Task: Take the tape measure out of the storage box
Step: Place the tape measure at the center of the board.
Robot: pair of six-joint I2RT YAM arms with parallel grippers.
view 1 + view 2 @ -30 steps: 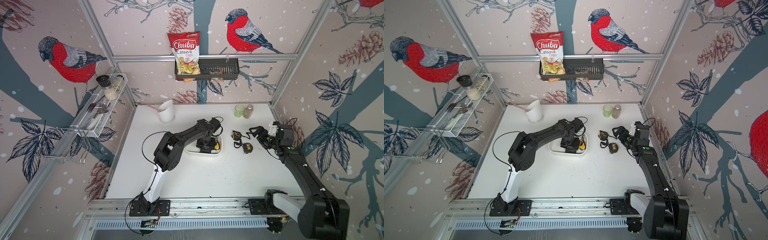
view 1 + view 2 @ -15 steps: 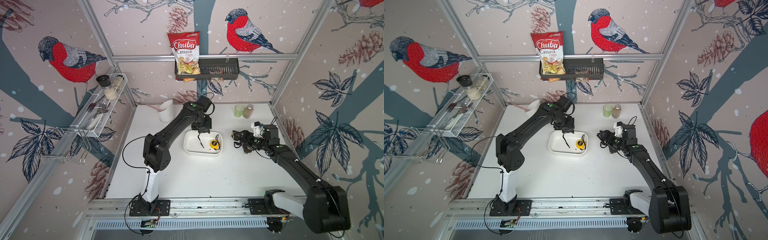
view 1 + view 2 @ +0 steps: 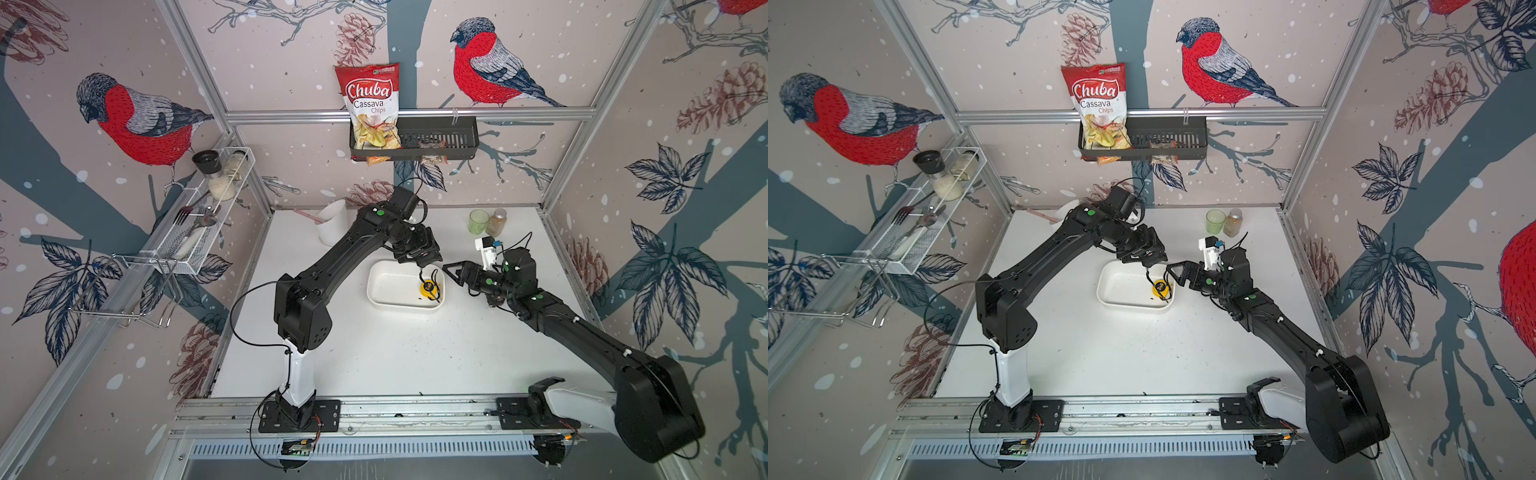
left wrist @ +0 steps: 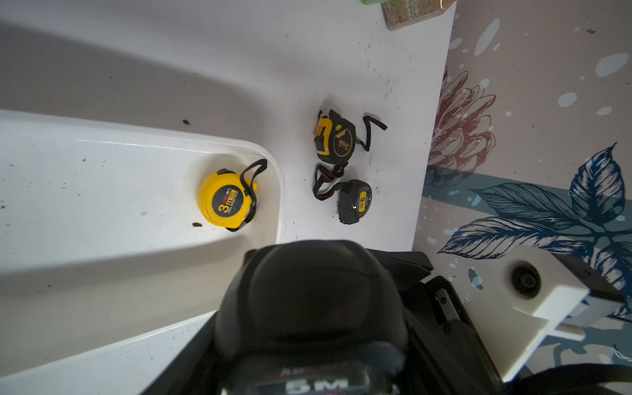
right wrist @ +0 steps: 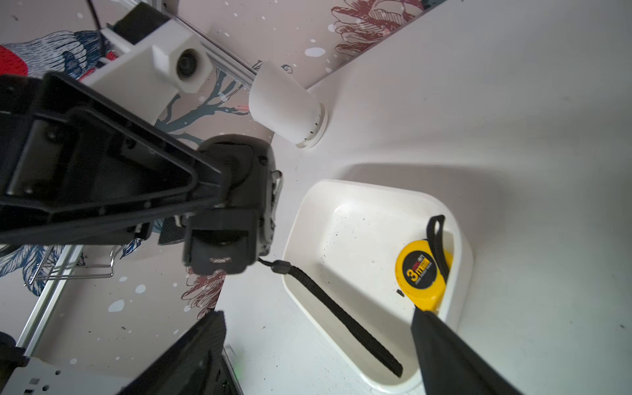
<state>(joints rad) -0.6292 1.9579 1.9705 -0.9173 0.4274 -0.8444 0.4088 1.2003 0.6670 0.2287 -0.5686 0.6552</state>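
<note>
The storage box point(image 3: 390, 291) point(image 3: 1121, 291) is a shallow white tub in the middle of the table. A yellow tape measure point(image 3: 428, 287) point(image 4: 224, 201) point(image 5: 422, 272) lies in its right end. My left gripper point(image 3: 424, 258) point(image 3: 1148, 261) hangs above that end, shut on a black tape measure point(image 4: 311, 301) point(image 5: 236, 205). The black one's strap point(image 5: 335, 307) dangles into the tub. My right gripper point(image 3: 451, 274) point(image 3: 1173, 275) point(image 5: 319, 314) stands open just right of the tub, facing the held tape measure, with nothing between its fingers.
Two more black tape measures point(image 4: 335, 142) point(image 4: 355, 201) lie on the table right of the tub, under my right arm. A tall white cup point(image 3: 332, 222), a green cup point(image 3: 478, 221) and a spice jar point(image 3: 496, 222) stand at the back. A black basket point(image 3: 436, 143) hangs on the rear wall.
My left gripper has risen out of the tub with the black tape measure and shifted right. My right gripper has swung left from the loose tape measures toward the tub.
</note>
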